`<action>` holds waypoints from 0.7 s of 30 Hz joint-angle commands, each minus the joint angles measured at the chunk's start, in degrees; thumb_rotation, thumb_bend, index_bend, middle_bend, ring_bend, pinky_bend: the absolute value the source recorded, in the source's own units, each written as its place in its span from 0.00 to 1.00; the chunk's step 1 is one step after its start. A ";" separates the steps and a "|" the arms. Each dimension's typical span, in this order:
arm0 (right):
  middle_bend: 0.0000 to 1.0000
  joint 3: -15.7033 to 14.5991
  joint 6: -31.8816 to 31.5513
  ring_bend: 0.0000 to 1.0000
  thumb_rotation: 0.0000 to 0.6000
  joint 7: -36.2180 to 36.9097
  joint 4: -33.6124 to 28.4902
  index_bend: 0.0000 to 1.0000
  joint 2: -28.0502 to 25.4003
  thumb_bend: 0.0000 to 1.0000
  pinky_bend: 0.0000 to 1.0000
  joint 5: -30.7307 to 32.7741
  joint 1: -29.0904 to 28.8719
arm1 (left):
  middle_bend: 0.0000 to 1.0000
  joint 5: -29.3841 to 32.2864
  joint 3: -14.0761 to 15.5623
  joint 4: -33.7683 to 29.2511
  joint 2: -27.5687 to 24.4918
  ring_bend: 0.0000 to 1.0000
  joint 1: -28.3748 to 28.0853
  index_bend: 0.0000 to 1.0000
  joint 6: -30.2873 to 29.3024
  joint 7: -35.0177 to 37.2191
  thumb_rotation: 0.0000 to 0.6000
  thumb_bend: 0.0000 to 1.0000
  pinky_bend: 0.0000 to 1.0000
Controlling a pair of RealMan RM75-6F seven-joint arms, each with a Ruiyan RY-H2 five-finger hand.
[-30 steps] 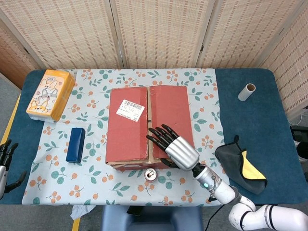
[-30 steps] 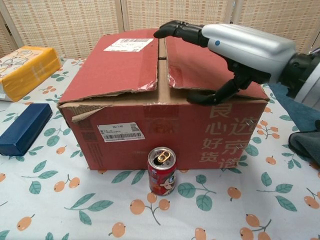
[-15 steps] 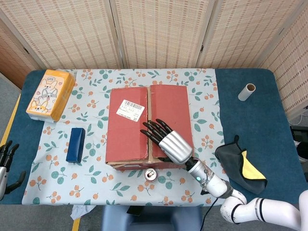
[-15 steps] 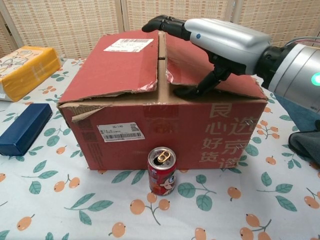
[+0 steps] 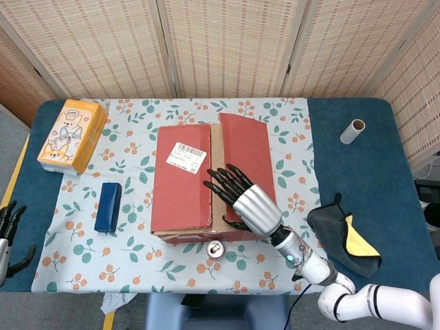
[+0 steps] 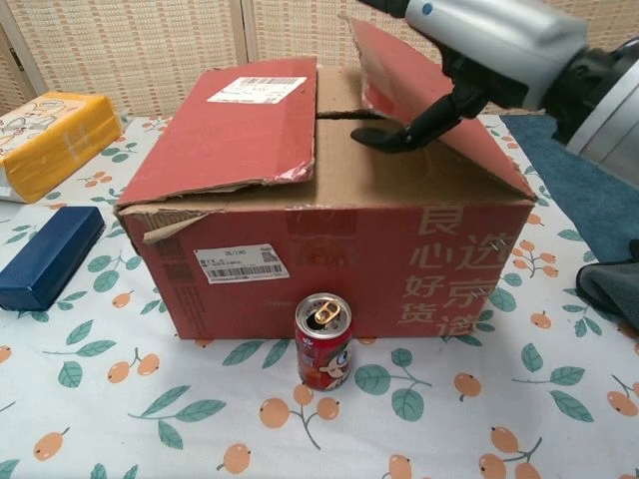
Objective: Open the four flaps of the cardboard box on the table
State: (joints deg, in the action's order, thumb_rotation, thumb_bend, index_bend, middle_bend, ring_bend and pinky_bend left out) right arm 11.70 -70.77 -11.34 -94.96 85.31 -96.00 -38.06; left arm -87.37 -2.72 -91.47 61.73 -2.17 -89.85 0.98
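- The cardboard box (image 5: 206,182) sat mid-frame on the counter (image 5: 350,172); the right robot hand (image 5: 237,196) pinched its right flap (image 6: 419,100), partly raised.
- That flap could slip from the thin pinch and drop shut.
- Lifting might drag the box onto the can (image 6: 323,341) touching its front.
- The left robot hand (image 5: 8,223) waited open at lower left.

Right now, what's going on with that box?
The right hand grips the right top flap of the red cardboard box, thumb beneath it, and holds it tilted up. The left top flap lies flat. The left hand hangs open at the table's edge. A soda can stands before the box.
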 commanded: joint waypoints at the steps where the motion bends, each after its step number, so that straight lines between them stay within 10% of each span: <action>1: 0.00 -0.10 -4.36 0.00 1.00 -3.51 -1.35 0.00 -2.02 0.34 0.00 -1.64 2.43 | 0.00 -0.07 0.03 0.00 0.05 0.00 0.08 0.00 -0.14 -0.24 1.00 0.45 0.00; 11: 0.00 -4.12 -29.96 0.00 1.00 -12.06 -0.99 0.00 -12.18 0.34 0.00 -8.75 19.77 | 0.00 -1.19 0.51 -0.62 0.30 0.00 0.51 0.00 -1.12 -1.61 1.00 0.45 0.00; 21: 0.00 -10.72 -40.76 0.00 1.00 8.87 16.01 0.00 -7.68 0.34 0.00 -3.94 32.46 | 0.00 -7.32 2.97 0.53 1.82 0.00 -1.13 0.00 0.45 -3.82 1.00 0.45 0.00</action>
State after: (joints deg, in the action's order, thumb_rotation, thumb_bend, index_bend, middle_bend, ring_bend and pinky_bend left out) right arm 3.31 -108.95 -9.29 -85.62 75.31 -101.89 -9.23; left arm -94.04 -0.26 -91.51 62.87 -2.83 -89.95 -1.76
